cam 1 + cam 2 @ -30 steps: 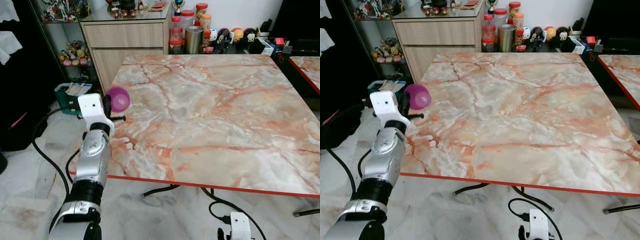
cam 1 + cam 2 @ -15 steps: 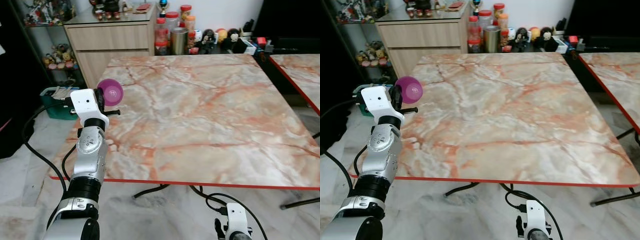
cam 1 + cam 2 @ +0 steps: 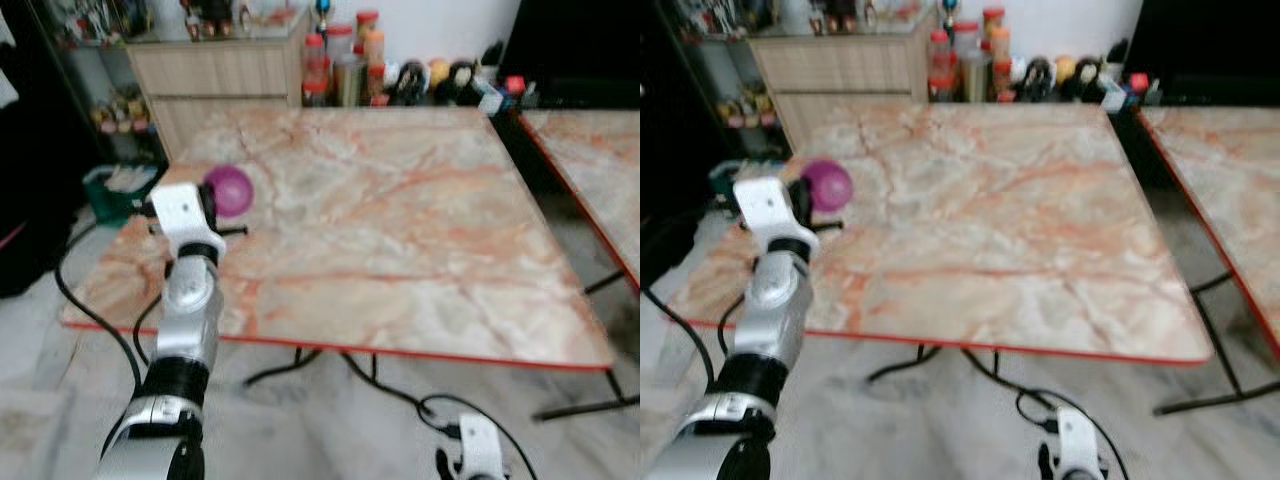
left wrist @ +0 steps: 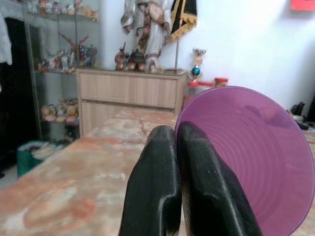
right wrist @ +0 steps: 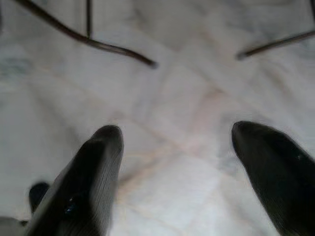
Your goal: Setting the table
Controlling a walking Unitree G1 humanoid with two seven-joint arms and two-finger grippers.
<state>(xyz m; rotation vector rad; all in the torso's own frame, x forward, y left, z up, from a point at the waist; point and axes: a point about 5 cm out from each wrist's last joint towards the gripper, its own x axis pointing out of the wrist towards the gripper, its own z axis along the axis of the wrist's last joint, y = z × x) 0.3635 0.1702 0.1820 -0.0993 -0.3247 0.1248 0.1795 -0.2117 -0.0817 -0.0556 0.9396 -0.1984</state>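
**Purple bowl held at table's left edge**

While the head views are blurred, the left gripper (image 4: pixel 176 147) is raised over the near-left part of the marble table (image 3: pixel 400 220), its two black fingers pressed together on the rim of a purple bowl (image 3: pixel 229 190). The bowl is tipped on its side, clear of the tabletop. The right gripper (image 5: pixel 179 162) hangs low over the marble floor (image 5: pixel 162 98), fingers spread wide, holding nothing.
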